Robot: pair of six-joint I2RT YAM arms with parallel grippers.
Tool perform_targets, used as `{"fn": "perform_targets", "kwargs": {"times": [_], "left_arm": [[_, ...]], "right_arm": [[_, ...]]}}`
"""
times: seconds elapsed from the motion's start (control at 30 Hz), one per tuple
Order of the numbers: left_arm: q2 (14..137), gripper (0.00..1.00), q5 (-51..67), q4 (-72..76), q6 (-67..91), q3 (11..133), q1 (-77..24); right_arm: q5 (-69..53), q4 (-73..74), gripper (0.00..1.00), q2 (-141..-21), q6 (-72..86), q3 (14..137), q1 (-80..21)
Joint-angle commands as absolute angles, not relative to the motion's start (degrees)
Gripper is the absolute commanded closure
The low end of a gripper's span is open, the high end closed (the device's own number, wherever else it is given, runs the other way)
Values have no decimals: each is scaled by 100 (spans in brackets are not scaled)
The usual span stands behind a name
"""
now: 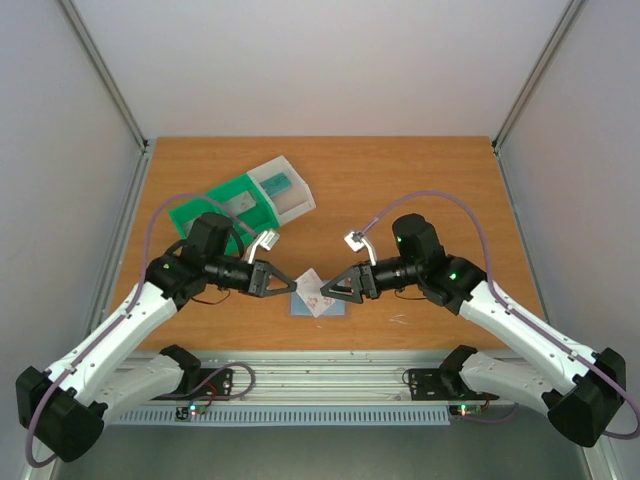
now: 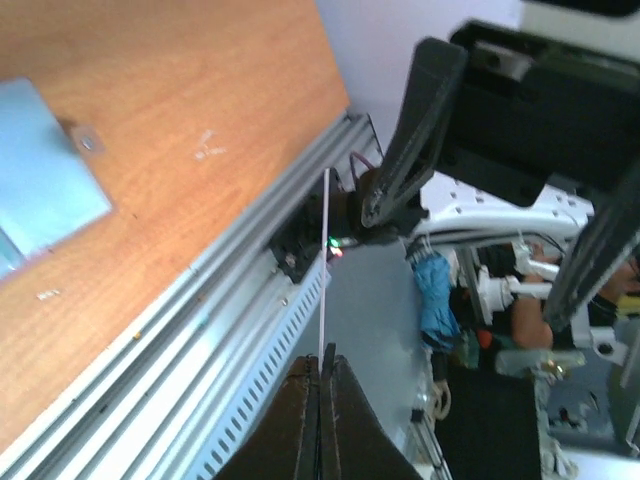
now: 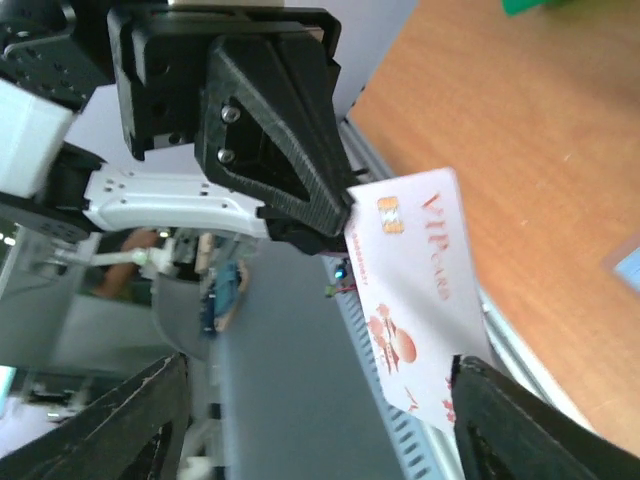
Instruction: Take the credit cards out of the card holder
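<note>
My left gripper (image 1: 288,284) is shut on a pale credit card (image 1: 316,292) with red print and holds it above the blue-grey card holder (image 1: 322,307). In the left wrist view the card (image 2: 325,260) shows edge-on between the closed jaws (image 2: 322,355), and the holder (image 2: 40,180) lies flat at the upper left. My right gripper (image 1: 331,291) faces the left one, open. In the right wrist view (image 3: 320,365) its fingers stand wide apart, and the card (image 3: 415,290) hangs from the left gripper (image 3: 290,190), its lower corner by my right-hand finger (image 3: 530,425).
A green-and-white compartment tray (image 1: 245,203) stands at the back left, with a greenish-teal flat piece (image 1: 278,185) in its white part. The metal rail (image 1: 320,375) runs along the table's near edge.
</note>
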State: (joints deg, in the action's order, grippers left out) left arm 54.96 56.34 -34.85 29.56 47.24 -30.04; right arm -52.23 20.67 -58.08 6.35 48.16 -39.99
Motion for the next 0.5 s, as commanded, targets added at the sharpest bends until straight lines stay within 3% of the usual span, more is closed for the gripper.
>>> {"fn": "perform_targets", "kwargs": {"times": [0.0, 0.07, 0.47], "left_arm": [[5422, 100, 4612, -2903, 3378, 4871, -3032], [5492, 100, 4055, -2976, 3296, 4973, -3025], [5512, 100, 987, -2388, 3433, 5122, -2976]], "right_arm": [[-4708, 2002, 17, -5530, 842, 4740, -4042], [-4488, 2144, 2, -5437, 806, 4746, -4039], [-3845, 2054, 2, -5134, 1408, 4374, -4041]]}}
